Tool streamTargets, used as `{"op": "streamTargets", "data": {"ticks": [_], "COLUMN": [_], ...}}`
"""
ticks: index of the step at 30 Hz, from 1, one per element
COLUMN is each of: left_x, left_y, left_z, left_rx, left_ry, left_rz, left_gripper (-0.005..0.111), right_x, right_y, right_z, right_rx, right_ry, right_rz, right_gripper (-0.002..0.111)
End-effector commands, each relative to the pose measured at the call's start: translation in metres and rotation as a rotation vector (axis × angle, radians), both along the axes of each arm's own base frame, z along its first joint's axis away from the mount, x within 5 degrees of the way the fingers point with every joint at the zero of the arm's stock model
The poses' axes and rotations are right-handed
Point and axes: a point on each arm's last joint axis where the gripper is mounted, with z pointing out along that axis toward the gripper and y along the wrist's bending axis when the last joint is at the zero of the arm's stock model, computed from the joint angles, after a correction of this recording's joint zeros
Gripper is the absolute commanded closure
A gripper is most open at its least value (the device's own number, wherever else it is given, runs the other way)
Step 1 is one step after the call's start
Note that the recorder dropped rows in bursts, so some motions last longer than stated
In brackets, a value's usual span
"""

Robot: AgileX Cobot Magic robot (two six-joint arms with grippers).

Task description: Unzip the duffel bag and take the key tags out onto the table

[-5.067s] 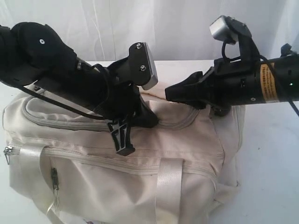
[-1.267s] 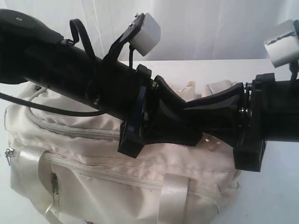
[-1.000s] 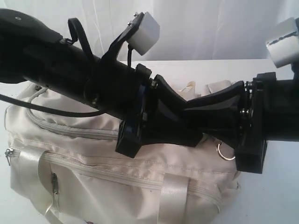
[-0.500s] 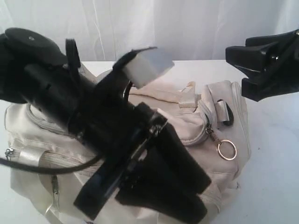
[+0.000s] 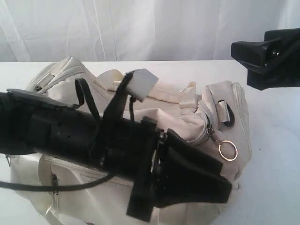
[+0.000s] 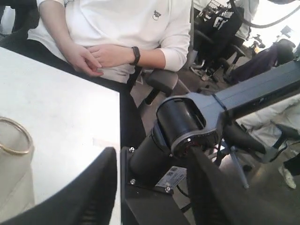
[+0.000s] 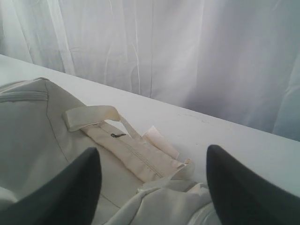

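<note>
Your left arm (image 5: 84, 136) lies across the duffel bag (image 5: 185, 119) on the desk (image 5: 274, 168); metal ring (image 5: 228, 151) hangs off zipper (image 5: 209, 134) (right end).

- The left gripper (image 5: 224, 182) has swung down across the front of the bag (image 5: 183, 123).
- The right gripper (image 5: 241, 64) has lifted clear, jaws spread.
- A metal ring (image 5: 228, 151) now hangs exposed; the zipper is apparently opened.

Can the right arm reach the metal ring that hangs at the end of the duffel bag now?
Probably yes. The metal ring hangs exposed at the end of the duffel bag, the right gripper hovers nearby with fingers open, and the left gripper lies lower, not between them.
</note>
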Motion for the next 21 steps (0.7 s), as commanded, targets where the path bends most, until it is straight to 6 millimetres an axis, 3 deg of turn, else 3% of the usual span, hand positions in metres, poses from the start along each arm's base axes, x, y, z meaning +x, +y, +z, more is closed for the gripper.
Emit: {"op": "streamTargets", "data": {"ticks": [1,11,21], "left_x": [-0.02,-0.018,-0.011], "left_y": [-0.014,-0.023,-0.029], "left_z": [-0.005,-0.013,0.001], "left_rx": [0.038,0.125,0.027], "left_ry": [-0.069,-0.229,-0.617], "left_rz": [-0.006,0.088,0.042], "left_gripper": [0.056,0.056,0.056], "right_x": [-0.001,-0.004,-0.004], "right_y": [0.0,0.003,0.003], "right_z": [0.0,0.0,0.0], "right_rx": [0.018,0.021,0.02], "right_ry": [0.008,0.018,0.018], "right_rz": [-0.001,0.044,0.04], "right_gripper": [0.047,0.047,0.047]}}
